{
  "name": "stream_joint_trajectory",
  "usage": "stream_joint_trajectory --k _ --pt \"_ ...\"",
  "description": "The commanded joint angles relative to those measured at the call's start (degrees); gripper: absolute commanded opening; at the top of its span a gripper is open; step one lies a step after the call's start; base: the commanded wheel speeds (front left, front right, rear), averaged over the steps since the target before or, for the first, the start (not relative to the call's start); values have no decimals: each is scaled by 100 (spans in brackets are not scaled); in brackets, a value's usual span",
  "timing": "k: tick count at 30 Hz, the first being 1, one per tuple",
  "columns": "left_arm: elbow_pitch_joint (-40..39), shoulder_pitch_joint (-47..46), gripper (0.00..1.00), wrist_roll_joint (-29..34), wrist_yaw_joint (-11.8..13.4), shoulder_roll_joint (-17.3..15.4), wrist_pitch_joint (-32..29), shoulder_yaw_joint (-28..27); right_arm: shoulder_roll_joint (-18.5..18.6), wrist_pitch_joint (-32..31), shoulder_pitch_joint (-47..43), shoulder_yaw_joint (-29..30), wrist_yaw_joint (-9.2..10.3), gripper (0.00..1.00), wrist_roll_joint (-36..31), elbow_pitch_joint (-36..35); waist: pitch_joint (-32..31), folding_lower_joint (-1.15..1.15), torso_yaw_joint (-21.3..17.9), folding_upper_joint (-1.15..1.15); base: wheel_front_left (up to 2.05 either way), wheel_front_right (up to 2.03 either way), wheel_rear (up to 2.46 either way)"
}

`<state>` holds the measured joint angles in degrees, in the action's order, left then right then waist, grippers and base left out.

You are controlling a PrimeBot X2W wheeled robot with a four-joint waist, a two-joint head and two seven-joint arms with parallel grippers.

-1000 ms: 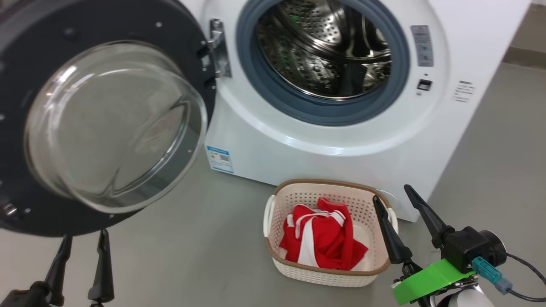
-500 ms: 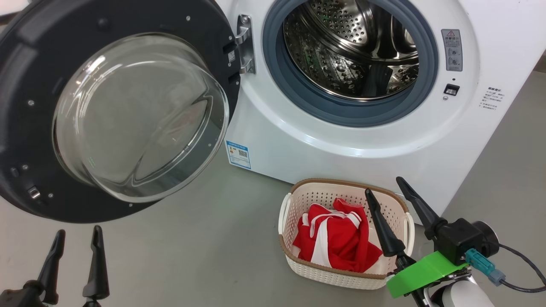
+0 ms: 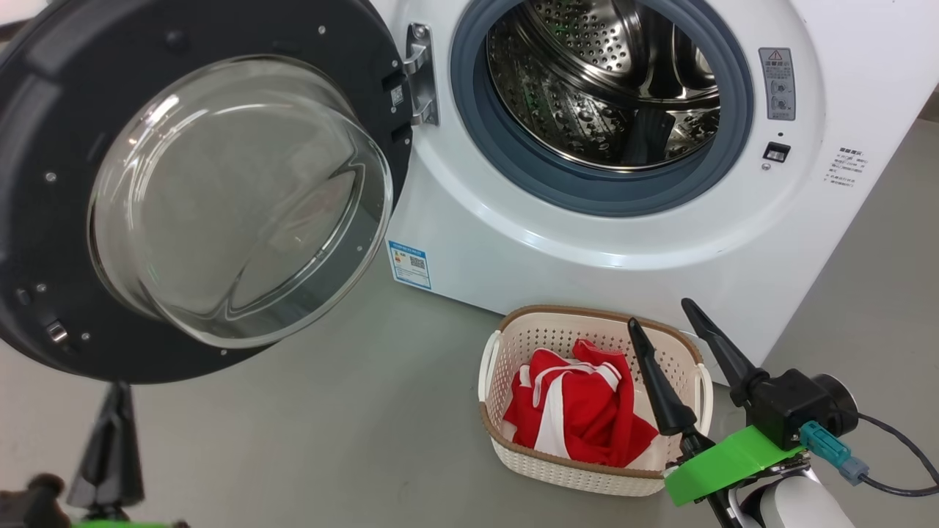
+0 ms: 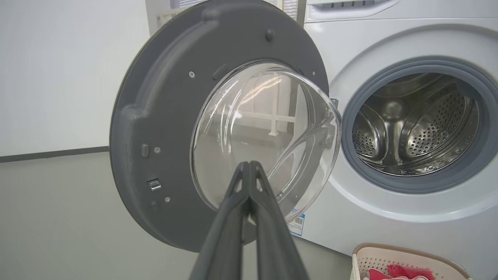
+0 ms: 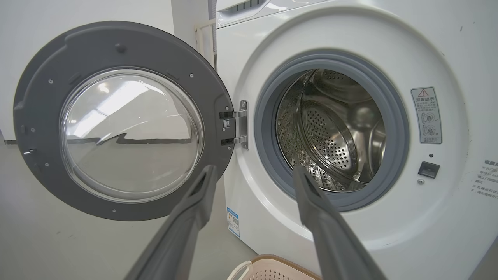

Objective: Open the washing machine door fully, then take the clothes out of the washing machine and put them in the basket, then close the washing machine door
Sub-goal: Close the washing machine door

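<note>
A: While the big white front-loading washing machine shows its steel drum, its round black-rimmed glass door hangs wide open at left.

B: And the laundry?

A: In the small cream perforated plastic basket before the machine lies the red, white-striped garment. The left gripper is pressed together on nothing, and the right gripper is spread near the basket.

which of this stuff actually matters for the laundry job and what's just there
For the job: washing machine door, washing machine, clothes, basket.
Just there: blue label, warning sticker, both stuck on the machine's front.
</note>
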<state>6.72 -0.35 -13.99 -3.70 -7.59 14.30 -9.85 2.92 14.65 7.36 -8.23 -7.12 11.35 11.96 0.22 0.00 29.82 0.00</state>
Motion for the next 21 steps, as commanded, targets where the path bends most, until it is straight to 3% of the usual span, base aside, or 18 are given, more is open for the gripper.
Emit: stream_joint_trajectory --k 1,13,21 --pt "-206 -370 0 69 76 -176 70 -265 -4 35 175 -118 -36 100 39 -135 2 0 -3 0 0 0 0" --pt "-366 -2157 0 251 319 -961 70 -934 -4 35 149 -114 -36 100 -127 -132 93 0 -322 0 0 0 0" --pt "449 -3184 0 161 315 -1502 70 -1664 -4 35 223 -172 -36 100 -305 -71 251 0 -815 0 0 0 0"
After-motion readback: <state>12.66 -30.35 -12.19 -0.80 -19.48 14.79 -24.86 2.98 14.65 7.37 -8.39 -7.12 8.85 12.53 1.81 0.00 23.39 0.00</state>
